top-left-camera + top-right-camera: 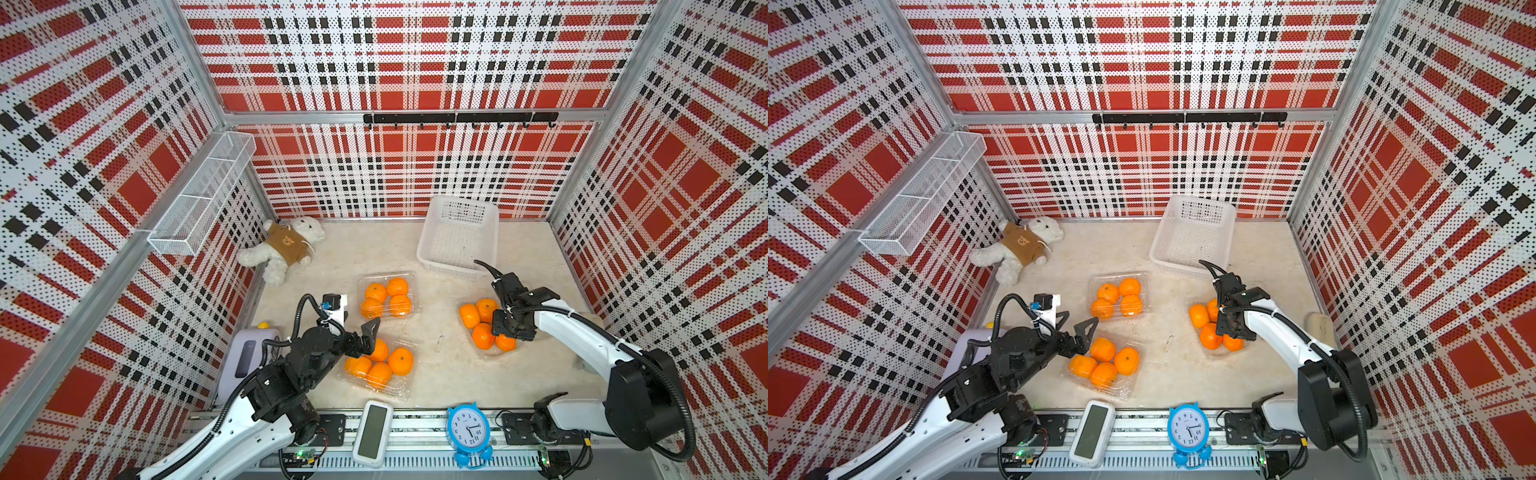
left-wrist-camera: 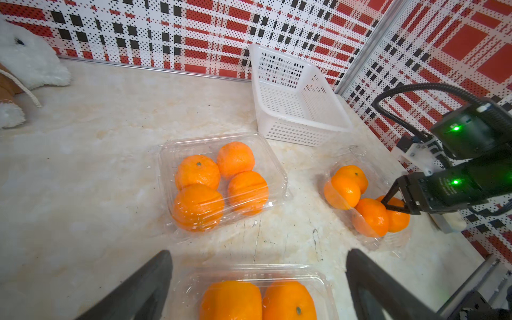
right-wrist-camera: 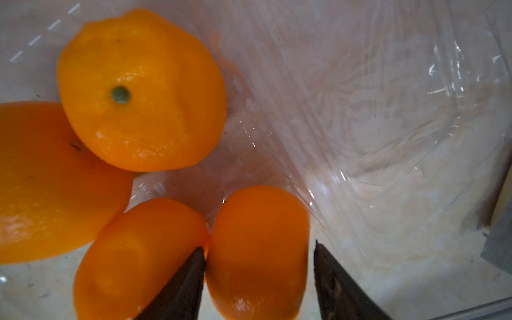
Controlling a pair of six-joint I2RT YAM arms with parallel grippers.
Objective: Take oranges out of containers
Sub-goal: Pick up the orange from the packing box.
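Note:
Three clear containers hold oranges in both top views: a far one (image 1: pixel 384 276), a near one (image 1: pixel 395 390) and a right one (image 1: pixel 490 353). Several oranges (image 1: pixel 397 286) fill the far container, and several more (image 1: pixel 401 360) the near one. My left gripper (image 1: pixel 361 332) hovers open over the near container's (image 2: pixel 249 270) far left edge, holding nothing. My right gripper (image 1: pixel 505 332) reaches down into the right container (image 2: pixel 388 241). Its jaws straddle one orange (image 3: pixel 257 249): one finger (image 3: pixel 191 274) touches it, while a thin gap shows at the other.
A white perforated basket (image 1: pixel 459 232) stands behind the right container. A teddy bear (image 1: pixel 286 245) lies at the back left. A white appliance (image 1: pixel 249 357) with a yellow ball (image 1: pixel 263 325) sits at the left. A blue clock (image 1: pixel 468 432) and a white device (image 1: pixel 372 432) stand at the front edge.

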